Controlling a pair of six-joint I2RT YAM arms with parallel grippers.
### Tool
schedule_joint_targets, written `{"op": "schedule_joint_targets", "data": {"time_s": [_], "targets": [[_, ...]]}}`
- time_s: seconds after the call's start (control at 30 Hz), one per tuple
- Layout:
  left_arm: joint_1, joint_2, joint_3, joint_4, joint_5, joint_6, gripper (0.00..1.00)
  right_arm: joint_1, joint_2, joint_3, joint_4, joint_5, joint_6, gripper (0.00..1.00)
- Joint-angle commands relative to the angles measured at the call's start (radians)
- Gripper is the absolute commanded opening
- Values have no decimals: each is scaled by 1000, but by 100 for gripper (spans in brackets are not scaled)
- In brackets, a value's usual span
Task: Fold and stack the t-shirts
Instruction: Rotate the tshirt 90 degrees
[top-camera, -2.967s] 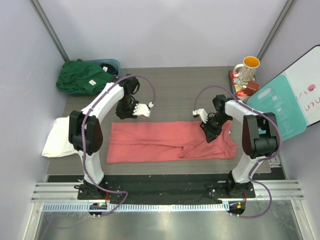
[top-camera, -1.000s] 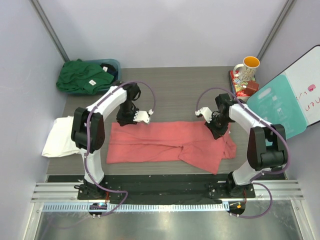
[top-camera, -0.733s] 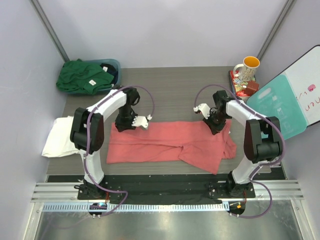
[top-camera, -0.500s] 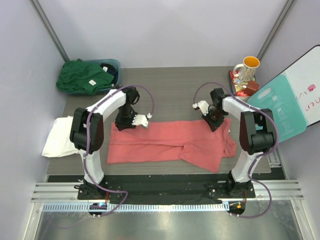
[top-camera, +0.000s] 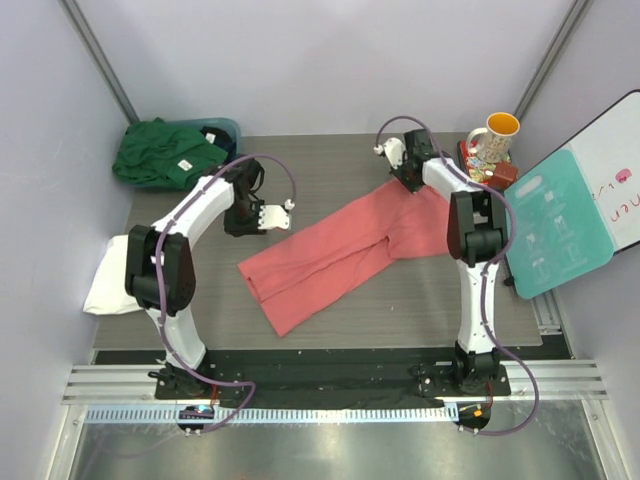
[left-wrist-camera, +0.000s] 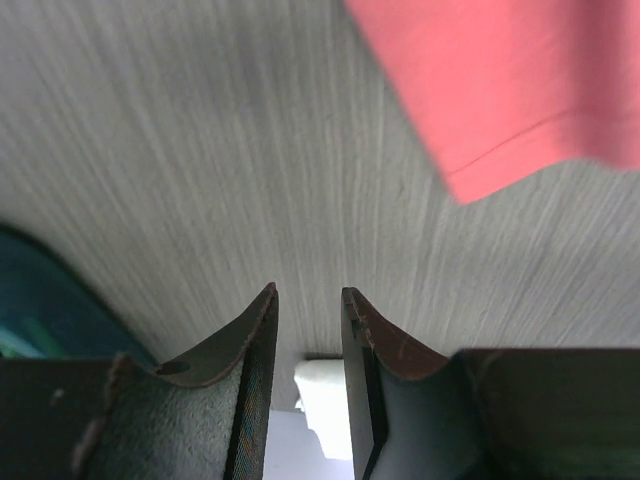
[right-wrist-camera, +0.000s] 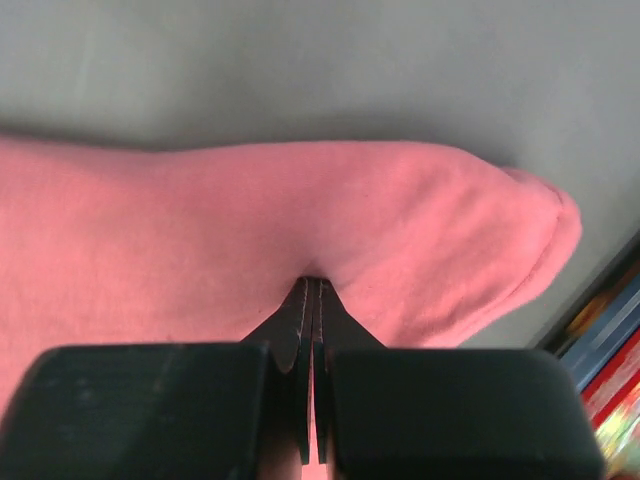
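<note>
Far off to the left of the left gripper (top-camera: 245, 222), a white shirt (top-camera: 113, 272) lies at the left edge of the table (top-camera: 330, 160). Behind that gripper and to its left, a green shirt (top-camera: 165, 152) sits in a heap on a blue-green tub (top-camera: 228, 130). A small white label shows on the green shirt.

The left gripper hangs over the bare table. In its own camera, its two fingers (left-wrist-camera: 255, 330) stand a little way apart. Nothing is between them, so it holds nothing.

Just to the right of the left gripper lies the red shirt (top-camera: 345, 250). It does not touch that gripper. It stretches in a long slant across the table, with its low end near the front and its high end at the back right.

At that high end is the right gripper (top-camera: 409, 180). Its fingers are pressed tight together on a fold of the red shirt, and the cloth puffs up around the tips (right-wrist-camera: 312, 290).

Right of the right gripper stands a cup (top-camera: 493, 137) with a yellow inside. A big blue-green board (top-camera: 553, 228) leans nearby, to the right and closer to the front.
</note>
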Motion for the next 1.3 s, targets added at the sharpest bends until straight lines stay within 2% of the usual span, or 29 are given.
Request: {"op": "schedule_joint_targets", "data": {"time_s": [0.0, 0.13, 0.2, 0.27, 0.33, 0.37, 0.4, 0.43, 0.57, 0.63, 0.73, 0.77, 0.87, 0.93, 1.1, 1.27], "targets": [[12, -55, -32, 82, 20, -27, 33, 41, 187, 229, 130, 35, -1, 1], [16, -64, -44, 90, 40, -24, 33, 75, 359, 523, 144, 74, 10, 1], [21, -75, -52, 107, 46, -21, 33, 91, 367, 553, 196, 125, 36, 1], [24, -79, -57, 116, 62, -13, 33, 101, 334, 515, 286, 162, 93, 1], [25, -76, -54, 131, 80, -11, 33, 111, 286, 501, 296, 226, 136, 3], [24, -73, -49, 131, 86, -10, 33, 113, 268, 493, 290, 235, 157, 9], [24, -70, -46, 136, 92, -10, 33, 116, 245, 480, 287, 239, 163, 24], [24, -69, -41, 150, 108, -13, 33, 118, 179, 438, 285, 228, 169, 31], [24, -73, -44, 162, 140, -7, 33, 128, -11, 299, 270, 161, 185, 52], [25, -76, -55, 162, 152, 2, 33, 137, -74, 236, 221, 124, 182, 56], [25, -90, -84, 183, 172, 19, 33, 145, -168, 159, 115, 41, 157, 51], [24, -102, -95, 211, 175, 22, 33, 145, -211, 127, 103, 13, 151, 35], [27, -131, -147, 271, 172, 32, 28, 148, -269, 3, 26, -85, 91, 1], [36, -139, -168, 317, 172, 29, 0, 154, -272, -41, -65, -145, 38, 1], [82, -170, -190, 456, 180, -74, 0, 222, -259, -61, -172, -258, -30, 1], [122, -187, -215, 588, 137, -172, 0, 282, -196, 8, -224, -329, -50, 1]]}}
